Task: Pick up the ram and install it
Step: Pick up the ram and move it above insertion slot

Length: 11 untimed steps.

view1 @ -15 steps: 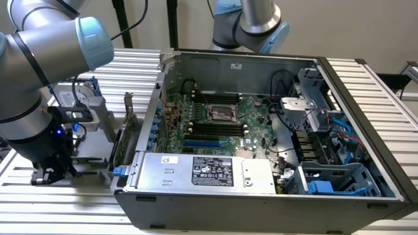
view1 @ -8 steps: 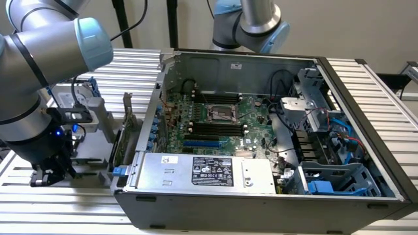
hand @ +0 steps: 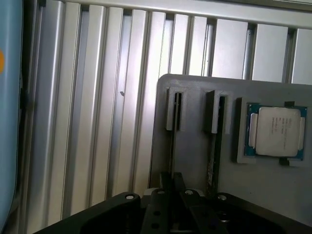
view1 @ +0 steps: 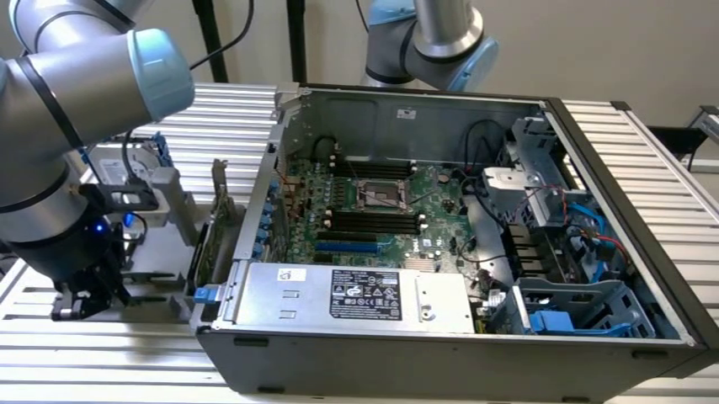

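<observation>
The ram (hand: pixel 173 141) is a thin stick seen edge-on, standing in a slot of the grey holder tray (hand: pixel 195 146). My gripper (hand: pixel 171 184) is over its near end, and its dark fingers (hand: pixel 165 187) are closed on the stick's two faces. A second ram stick (hand: pixel 213 151) stands in the neighbouring slot. In the exterior view my gripper (view1: pixel 81 301) hangs low over the tray (view1: pixel 157 278), on the exterior view's left of the open computer case (view1: pixel 450 337). The black memory slots (view1: pixel 371 220) lie on the motherboard inside the case.
A processor chip (hand: pixel 277 130) lies in a tray recess beside the sticks. An upright expansion card (view1: pixel 219 210) and a drive in a blue frame (view1: pixel 126 168) stand between my arm and the case. A second arm (view1: pixel 433 42) stands behind the case. Ribbed aluminium table (hand: pixel 97 122) surrounds the tray.
</observation>
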Motion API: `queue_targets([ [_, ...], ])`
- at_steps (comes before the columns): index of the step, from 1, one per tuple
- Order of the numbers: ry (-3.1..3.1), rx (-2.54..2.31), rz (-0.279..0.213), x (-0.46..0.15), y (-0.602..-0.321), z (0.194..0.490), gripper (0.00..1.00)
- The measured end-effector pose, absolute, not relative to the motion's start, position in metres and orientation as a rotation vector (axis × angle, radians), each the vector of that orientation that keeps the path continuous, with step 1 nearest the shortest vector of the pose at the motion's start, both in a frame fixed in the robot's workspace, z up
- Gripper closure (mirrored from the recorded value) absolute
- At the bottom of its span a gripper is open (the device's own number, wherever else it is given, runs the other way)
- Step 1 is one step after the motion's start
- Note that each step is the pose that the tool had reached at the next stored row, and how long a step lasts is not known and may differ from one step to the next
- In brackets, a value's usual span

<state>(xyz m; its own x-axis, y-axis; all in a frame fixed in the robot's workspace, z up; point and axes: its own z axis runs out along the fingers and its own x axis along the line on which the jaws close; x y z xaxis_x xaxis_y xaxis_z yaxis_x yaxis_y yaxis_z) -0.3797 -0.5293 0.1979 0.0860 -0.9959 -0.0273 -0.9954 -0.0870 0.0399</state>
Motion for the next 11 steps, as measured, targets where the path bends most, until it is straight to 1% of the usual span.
queue_targets([
  [6,-2.114,2.305,-0.077,-0.38,-0.529,0.207,0.86],
  [11,-2.112,2.303,-0.083,-0.379,-0.529,0.223,0.86],
])
